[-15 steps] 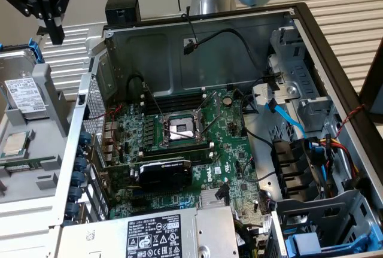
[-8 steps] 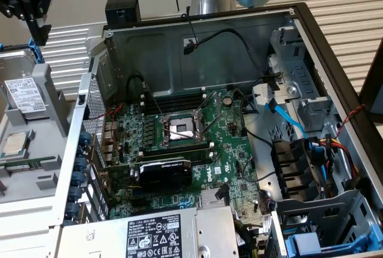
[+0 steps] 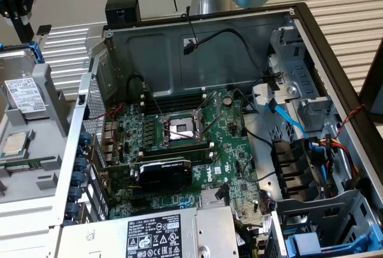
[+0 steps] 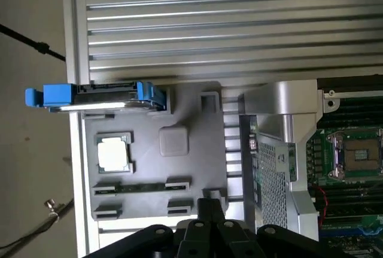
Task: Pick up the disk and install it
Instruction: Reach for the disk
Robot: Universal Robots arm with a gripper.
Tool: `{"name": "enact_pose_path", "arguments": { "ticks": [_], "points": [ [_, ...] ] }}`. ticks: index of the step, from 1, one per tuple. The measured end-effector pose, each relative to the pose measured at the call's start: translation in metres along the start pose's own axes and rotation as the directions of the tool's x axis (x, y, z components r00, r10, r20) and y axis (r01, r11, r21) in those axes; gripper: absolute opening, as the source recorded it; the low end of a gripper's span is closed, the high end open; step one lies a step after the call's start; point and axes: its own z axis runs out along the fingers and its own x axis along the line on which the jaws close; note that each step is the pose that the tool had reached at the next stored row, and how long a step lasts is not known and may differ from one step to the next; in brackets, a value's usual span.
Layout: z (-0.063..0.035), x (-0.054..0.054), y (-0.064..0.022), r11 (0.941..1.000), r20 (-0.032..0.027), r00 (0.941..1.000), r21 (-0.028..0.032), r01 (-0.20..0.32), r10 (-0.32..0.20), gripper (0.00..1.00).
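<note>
The disk [image 3: 24, 93] is a silver-grey drive with a white label, clipped in a blue carrier frame [image 3: 37, 47]. It stands on edge in a grey tray [image 3: 42, 177] at the exterior view's left, outside the computer case. In the wrist view the disk [image 4: 108, 103] is seen edge-on, with blue clips at both ends. My gripper [image 3: 24, 27] hangs above the tray's far end, apart from the disk. Its black fingers [image 4: 210, 210] are shut together with nothing between them, over the tray's edge.
A processor chip [image 4: 114, 153] and a memory stick [image 4: 140, 187] lie in the tray. The open case [image 3: 335, 78] holds the motherboard [image 3: 227, 168], a labelled power supply [image 3: 152, 234], cables and a blue-railed drive bay [image 3: 311, 243] at the exterior view's lower right.
</note>
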Motion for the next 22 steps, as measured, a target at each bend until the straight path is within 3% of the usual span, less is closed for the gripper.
{"name": "enact_pose_path", "arguments": {
  "ticks": [6,13,22],
  "points": [
    [0.0000,0.006,0.0215,1.0000,0.0001,1.0000,0.0031,0.000,0.000,0.11],
    [-0.0004,0.034,0.0259,1.0000,0.0000,1.0000,0.0030,0.000,0.000,0.11],
    [-0.0008,0.059,0.0435,1.0000,0.0001,1.0000,0.0030,0.000,0.000,0.11]
  ]
}}
